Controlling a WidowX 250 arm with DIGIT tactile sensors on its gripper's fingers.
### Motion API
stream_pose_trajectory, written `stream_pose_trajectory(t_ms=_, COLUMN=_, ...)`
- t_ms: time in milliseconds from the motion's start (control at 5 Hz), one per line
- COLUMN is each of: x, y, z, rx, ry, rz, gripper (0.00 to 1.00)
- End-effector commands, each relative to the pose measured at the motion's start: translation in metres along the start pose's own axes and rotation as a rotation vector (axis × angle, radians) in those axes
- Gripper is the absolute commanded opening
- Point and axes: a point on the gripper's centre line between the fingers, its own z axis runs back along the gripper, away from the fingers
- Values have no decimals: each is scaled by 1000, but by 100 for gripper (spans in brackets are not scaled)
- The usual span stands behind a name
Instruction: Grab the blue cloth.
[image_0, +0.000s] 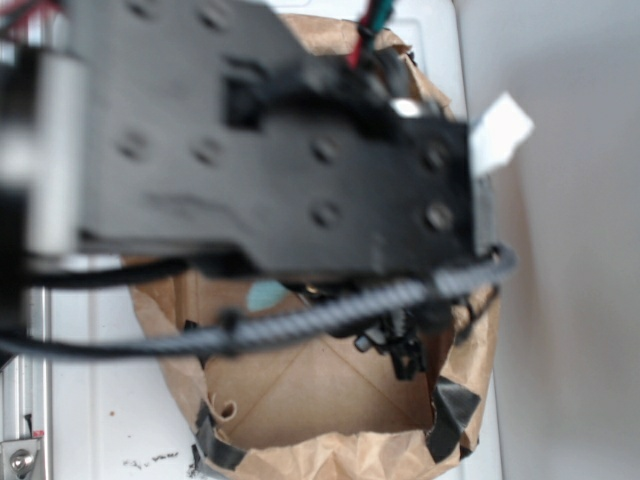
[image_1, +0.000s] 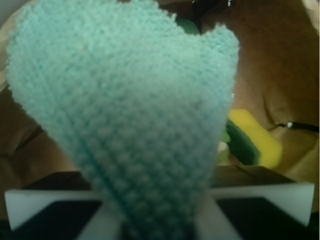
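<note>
The blue cloth (image_1: 130, 115) is a light teal terry cloth that fills most of the wrist view. It hangs from my gripper (image_1: 157, 222), whose white fingers (image_1: 102, 222) are closed on its narrow end. The cloth is lifted off the brown paper floor. In the exterior view my black arm blocks most of the scene; only a small teal patch of the cloth (image_0: 266, 296) shows under it, and the gripper itself is hidden.
A yellow-and-green sponge (image_1: 252, 140) lies to the right behind the cloth. A brown paper-lined box (image_0: 330, 400) with black tape at its corners surrounds the work area. A white tag (image_0: 500, 130) sticks out at the right of the arm.
</note>
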Motion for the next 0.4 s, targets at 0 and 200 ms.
stream_pose_trajectory(t_ms=0, x=-1, y=32, z=45, rx=-95, ry=-113, rz=-36, gripper=0)
stream_pose_trajectory(t_ms=200, x=-4, y=30, z=43, rx=-88, ry=-192, rz=-39, gripper=0)
